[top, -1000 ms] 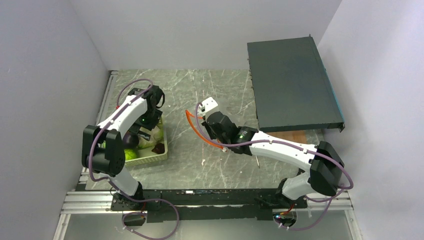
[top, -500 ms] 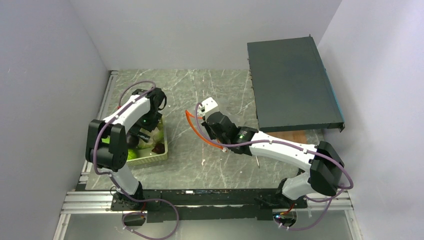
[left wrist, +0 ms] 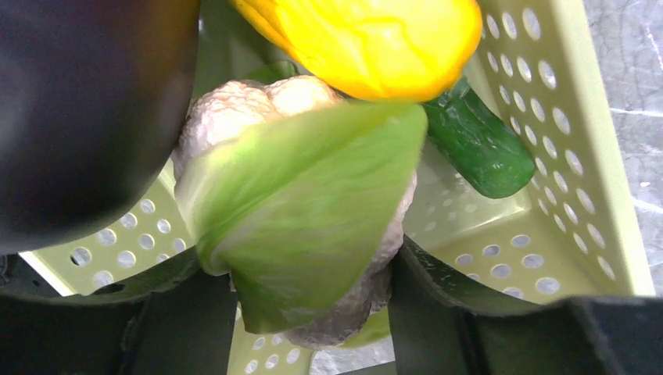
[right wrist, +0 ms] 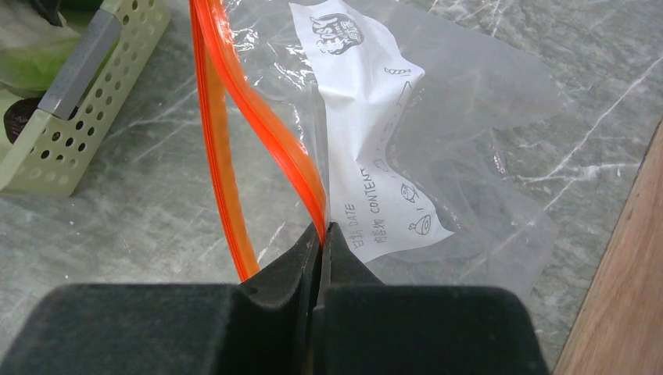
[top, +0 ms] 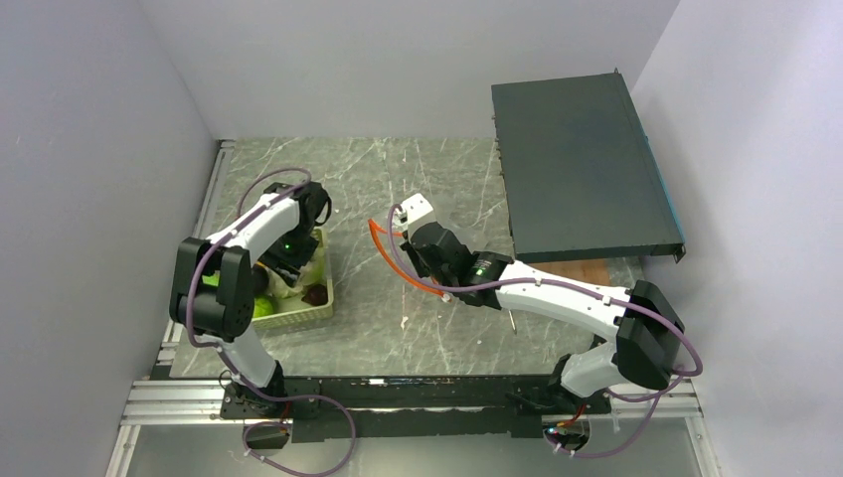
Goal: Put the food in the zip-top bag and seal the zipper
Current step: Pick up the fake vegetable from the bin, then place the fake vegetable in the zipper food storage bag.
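Gripping | left claw (left wrist: pixel 297 275) closing on whitish-green cauliflower (left wrist: pixel 305 211) (inside the green basket (left wrist: pixel 547 117), left) | right claw (right wrist: pixel 319 234) pinched together on zipper (right wrist: pixel 274 141) of zip-top bag (right wrist: pixel 469 117)

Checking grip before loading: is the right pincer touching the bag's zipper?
Touching. Right wrist view: the right pincer is shut on the zipper of the zip-top bag, orange strip pinched between its tips.

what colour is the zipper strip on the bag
Red-orange zipper; clearest in the right wrist view.
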### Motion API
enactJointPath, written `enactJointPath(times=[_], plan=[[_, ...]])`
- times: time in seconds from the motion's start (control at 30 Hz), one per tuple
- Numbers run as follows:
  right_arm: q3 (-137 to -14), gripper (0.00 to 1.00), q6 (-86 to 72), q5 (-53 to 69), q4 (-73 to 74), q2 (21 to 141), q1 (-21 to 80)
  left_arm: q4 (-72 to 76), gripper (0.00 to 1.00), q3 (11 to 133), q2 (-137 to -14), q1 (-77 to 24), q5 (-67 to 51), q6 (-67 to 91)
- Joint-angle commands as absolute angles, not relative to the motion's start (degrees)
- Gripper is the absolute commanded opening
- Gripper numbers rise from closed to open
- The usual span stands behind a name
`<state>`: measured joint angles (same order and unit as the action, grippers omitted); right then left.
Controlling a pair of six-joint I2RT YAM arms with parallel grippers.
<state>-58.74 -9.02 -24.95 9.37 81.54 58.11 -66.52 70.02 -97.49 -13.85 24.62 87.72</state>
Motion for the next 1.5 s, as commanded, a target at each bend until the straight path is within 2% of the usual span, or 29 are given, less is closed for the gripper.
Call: enactJointPath(times=[0.0,0.07,0.13,0.6,0.83,1.07,1.17,1.33,1.37,1.47], plan=[[-60.4,0.0,-9.3,-24.8,8.0,81.4,57.8,-65.4,0.53,70.4,-93.8,-14.1,26.8,87.1],[-60.3,0.0,-9.5,-24.6,8.0,81.3,57.8,-65.9,0.43,70.5,-92.9,-14.2,26.3,87.0],[-60.4,0.0,-9.6,-24.5,7.9,81.3,57.9,-66.4,0.38,70.4,-91.9,-14.4,25.3,87.2],[-61.6,0.0,-11.0,-23.3,8.8,82.3,58.0,-64.3,0.33,68.6,-81.7,-16.8,19.4,81.2],[-63.9,0.0,-13.7,-21.6,10.2,82.8,57.9,-60.0,0.27,68.9,-73.1,-18.7,16.8,72.2],[-66.7,0.0,-17.3,-21.0,13.1,84.1,57.9,-53.7,0.16,63.6,-58.5,-18.8,10.8,62.7],[-66.9,0.0,-18.5,-19.3,12.9,83.7,57.8,-47.4,0.05,60.7,-51.6,-18.8,2.7,54.1],[-66.9,0.0,-20.7,-16.3,12.3,82.9,57.7,-25.6,0.04,51.4,-40.1,-18.8,-26.3,44.6],[-66.9,0.0,-21.0,-15.7,12.2,82.7,57.6,-20.4,0.0,49.2,-38.4,-18.8,-30.5,45.0],[-67.0,0.0,-22.6,-13.3,11.8,82.3,56.7,-13.1,0.0,45.1,-35.4,-18.8,-38.2,44.6]])
